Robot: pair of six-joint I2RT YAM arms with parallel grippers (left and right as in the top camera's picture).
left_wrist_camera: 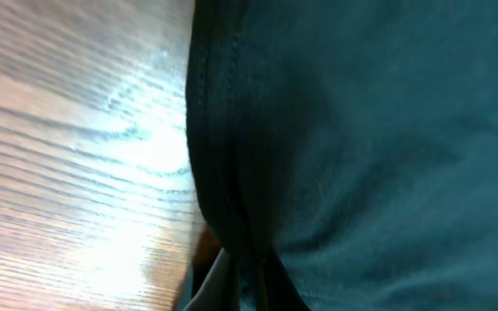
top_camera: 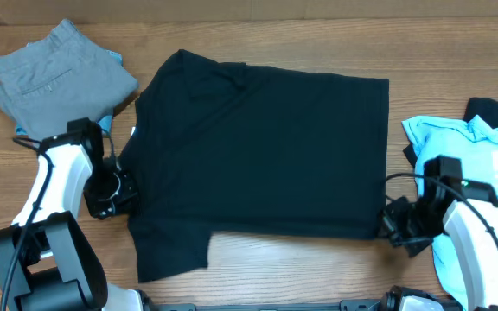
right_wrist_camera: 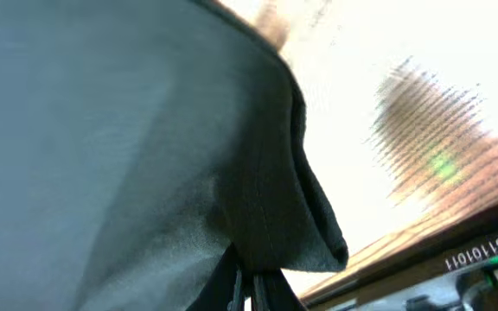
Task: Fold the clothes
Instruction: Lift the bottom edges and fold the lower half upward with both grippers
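A large black T-shirt [top_camera: 266,147] lies spread flat on the wooden table [top_camera: 318,268], collar side to the left. My left gripper [top_camera: 126,192] is at the shirt's left edge. In the left wrist view it [left_wrist_camera: 242,289] is shut on a pinched fold at the shirt's shoulder [left_wrist_camera: 223,173]. My right gripper [top_camera: 389,223] is at the shirt's lower right corner. The right wrist view shows it [right_wrist_camera: 247,289] shut on that corner, with the black fabric [right_wrist_camera: 275,207] bunched over the fingertips.
Grey trousers [top_camera: 59,73] lie folded at the back left, close to my left arm. A light-blue tee with white print [top_camera: 482,164] lies at the right under my right arm, with another black garment [top_camera: 495,112] behind it.
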